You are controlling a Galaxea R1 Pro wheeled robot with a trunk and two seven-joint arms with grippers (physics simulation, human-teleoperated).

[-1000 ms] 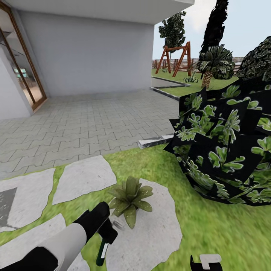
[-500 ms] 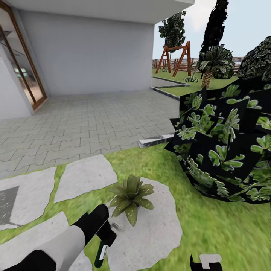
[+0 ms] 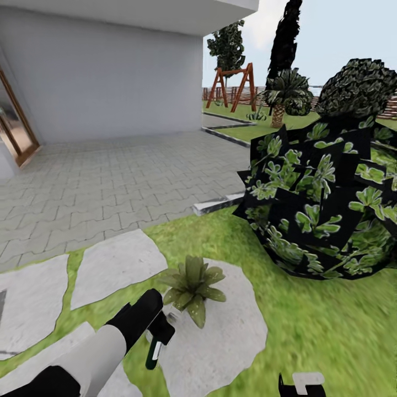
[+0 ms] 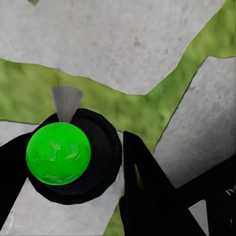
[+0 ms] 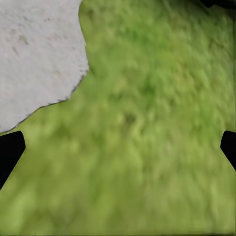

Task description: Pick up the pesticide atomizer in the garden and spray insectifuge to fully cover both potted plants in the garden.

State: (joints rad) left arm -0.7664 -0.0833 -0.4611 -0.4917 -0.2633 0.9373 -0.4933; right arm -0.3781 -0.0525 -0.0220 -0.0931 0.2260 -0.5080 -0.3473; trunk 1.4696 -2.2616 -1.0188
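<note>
My left gripper (image 3: 159, 334) is shut on the pesticide atomizer (image 3: 151, 355), whose dark green body hangs below the fingers. In the left wrist view the atomizer (image 4: 58, 153) appears end-on as a bright green round in a black ring between the black fingers (image 4: 142, 182). One potted plant (image 3: 193, 286), a low rosette of pointed leaves, sits on a stepping stone (image 3: 231, 336) just beyond and right of that gripper. The second potted plant is out of view. My right gripper (image 5: 118, 150) is open over the lawn, and its edge shows low in the head view (image 3: 300, 383).
A big black-backed leafy bush (image 3: 325, 198) stands at the right. Grey stepping stones (image 3: 113, 267) lie in the lawn at the left, with the paved patio (image 3: 121, 176) and house wall behind. A swing frame (image 3: 231, 88), a palm (image 3: 284, 94) and the fence are far back.
The head view has swung to the right, so the house and bush sit further left. My left gripper has lifted the atomizer a little, closer to the potted plant.
</note>
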